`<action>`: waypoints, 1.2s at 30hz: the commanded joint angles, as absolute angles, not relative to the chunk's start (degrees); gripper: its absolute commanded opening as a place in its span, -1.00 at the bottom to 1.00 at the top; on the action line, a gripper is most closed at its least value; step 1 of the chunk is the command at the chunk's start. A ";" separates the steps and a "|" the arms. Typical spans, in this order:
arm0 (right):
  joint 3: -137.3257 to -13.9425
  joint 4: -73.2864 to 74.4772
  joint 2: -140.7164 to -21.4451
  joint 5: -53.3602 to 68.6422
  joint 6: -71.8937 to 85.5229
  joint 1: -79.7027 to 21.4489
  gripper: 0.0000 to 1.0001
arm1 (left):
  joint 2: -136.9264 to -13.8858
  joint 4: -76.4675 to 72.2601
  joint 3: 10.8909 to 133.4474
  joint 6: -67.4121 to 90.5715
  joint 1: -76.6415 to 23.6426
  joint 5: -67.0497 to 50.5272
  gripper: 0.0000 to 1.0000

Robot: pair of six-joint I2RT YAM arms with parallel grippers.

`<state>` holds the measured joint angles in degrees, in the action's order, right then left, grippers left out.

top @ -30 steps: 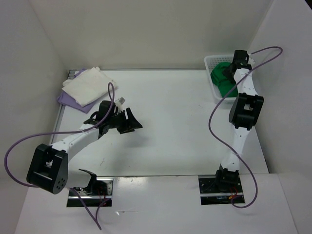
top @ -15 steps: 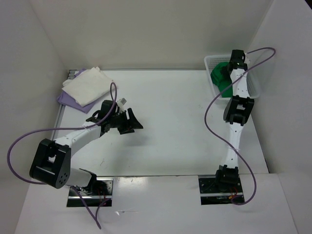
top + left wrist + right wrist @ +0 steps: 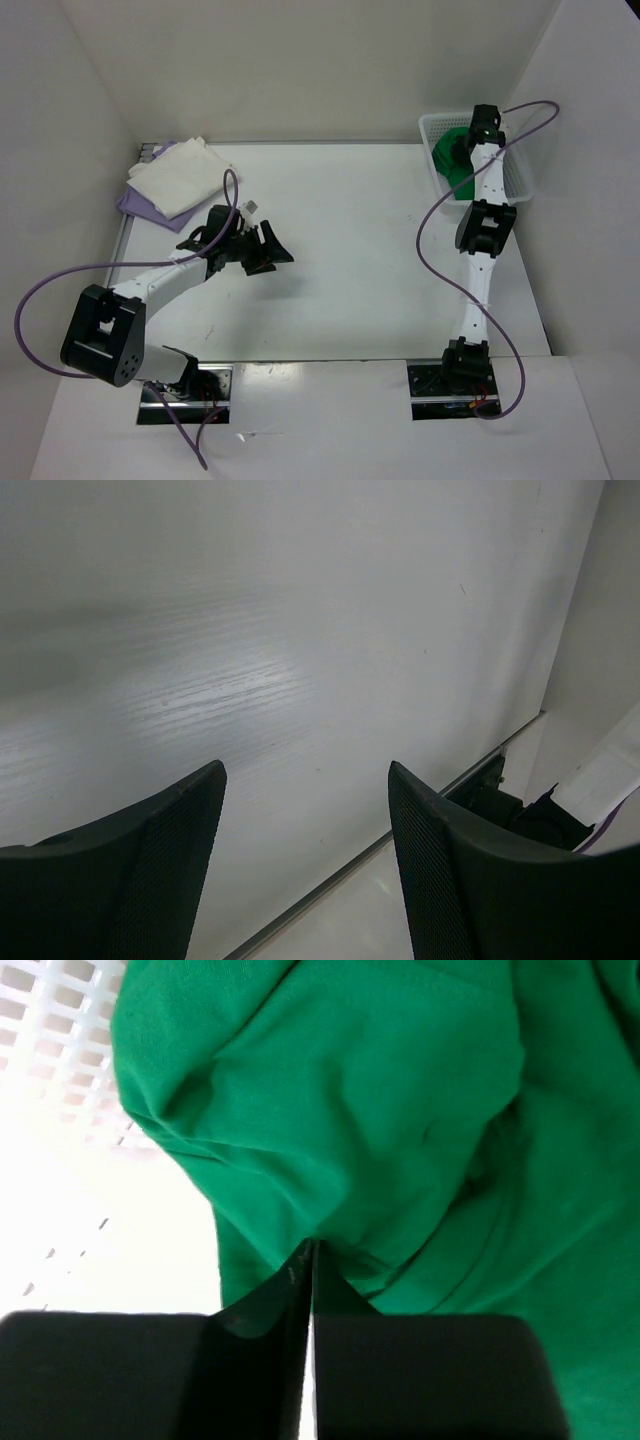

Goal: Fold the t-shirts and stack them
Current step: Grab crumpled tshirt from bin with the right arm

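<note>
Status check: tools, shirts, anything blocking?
Left tool open over bare table. Right tool shut on green t-shirt in basket. Cream t-shirt on lavender t-shirt, far left. Nothing blocking.

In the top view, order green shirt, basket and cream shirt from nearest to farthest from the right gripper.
1. green shirt: in the right gripper's grip, far right.
2. basket: around that shirt.
3. cream shirt: back left corner.

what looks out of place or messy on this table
The green t-shirt is bunched up unfolded in the white mesh basket at the far right, where the right gripper is pinched on a fold of it. At the far left, the cream t-shirt lies skewed across the lavender t-shirt, edges not lined up.
</note>
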<state>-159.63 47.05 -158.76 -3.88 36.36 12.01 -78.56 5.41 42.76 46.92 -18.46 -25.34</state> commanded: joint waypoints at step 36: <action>-155.92 43.95 -153.90 -8.00 32.52 10.81 0.07 | -79.37 2.81 46.05 47.54 -17.31 -25.93 0.47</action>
<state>-150.82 43.24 -153.32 -6.76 33.30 10.39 -78.94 4.71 45.58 46.92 -17.54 -24.69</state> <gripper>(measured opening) 0.533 0.733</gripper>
